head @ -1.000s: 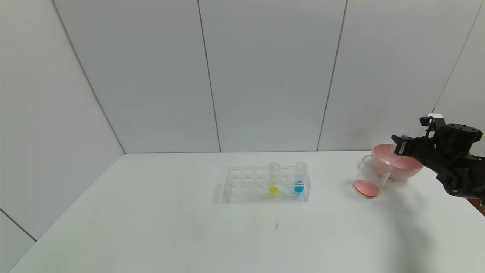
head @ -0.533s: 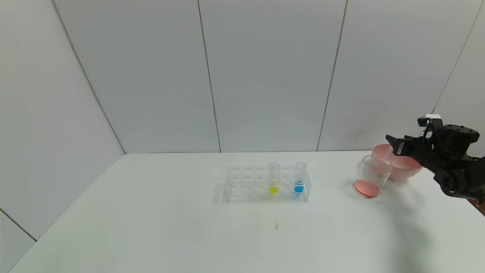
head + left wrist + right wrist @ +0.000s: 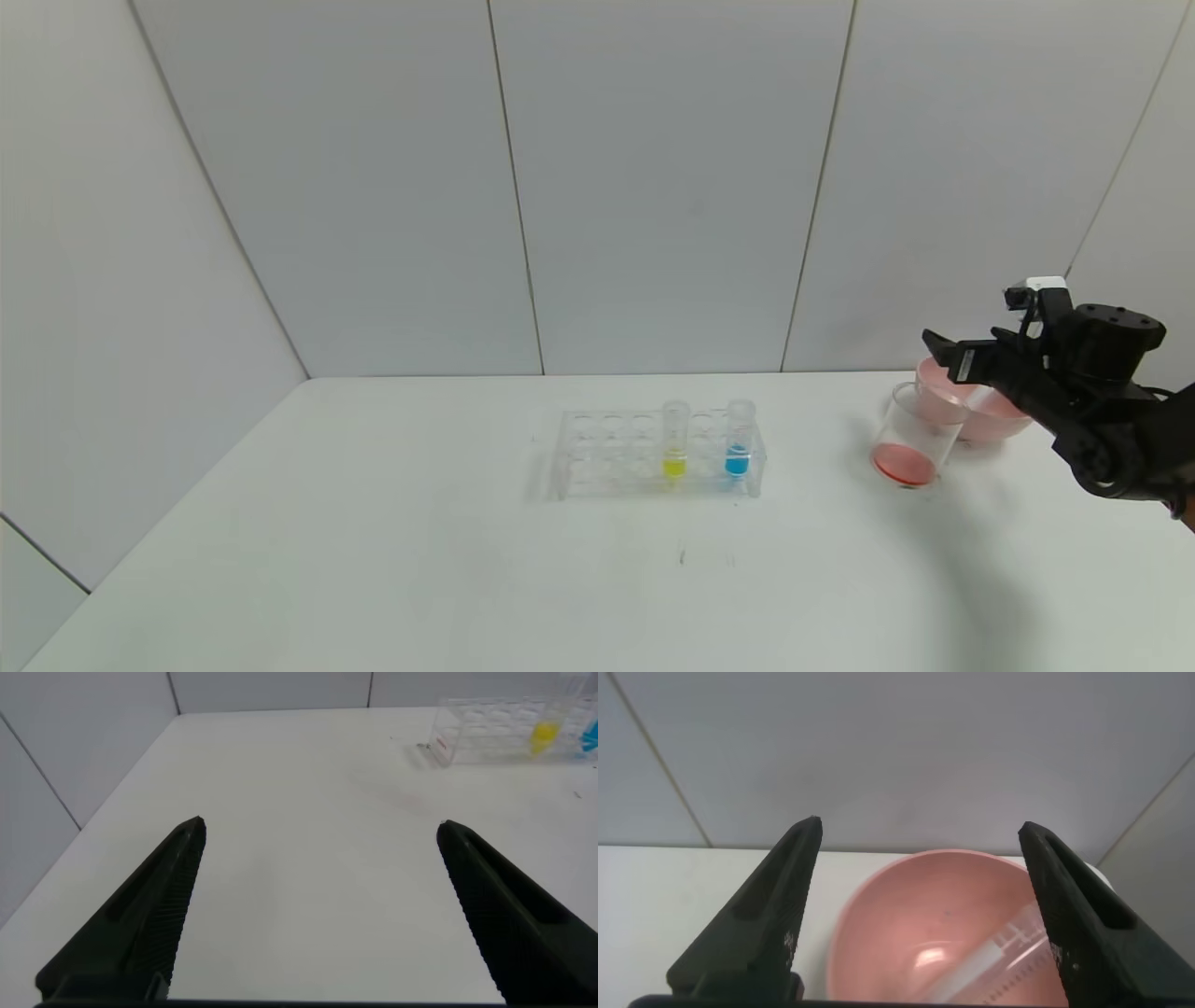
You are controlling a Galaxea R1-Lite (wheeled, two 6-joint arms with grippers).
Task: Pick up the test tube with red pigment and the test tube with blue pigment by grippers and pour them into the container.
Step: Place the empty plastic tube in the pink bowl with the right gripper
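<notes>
The test tube with blue pigment (image 3: 738, 448) stands in the clear rack (image 3: 607, 457) at mid-table, and also shows in the left wrist view (image 3: 591, 735). The container (image 3: 920, 425) stands right of the rack with red liquid at its bottom. No tube holding red liquid shows. An empty clear tube (image 3: 1018, 947) lies in the pink bowl (image 3: 915, 905). My right gripper (image 3: 943, 355) is open and empty above the bowl and the container's far side; its jaws stand wide apart in the right wrist view (image 3: 921, 826). My left gripper (image 3: 320, 824) is open and empty over bare table.
A tube with yellow liquid (image 3: 674, 443) stands in the rack left of the blue one. The pink bowl (image 3: 1004, 411) sits behind the container near the table's right back corner. White wall panels close the back and left sides.
My right gripper has moved left and slightly up, from over the bowl toward the container. The rack, tubes and container have not moved.
</notes>
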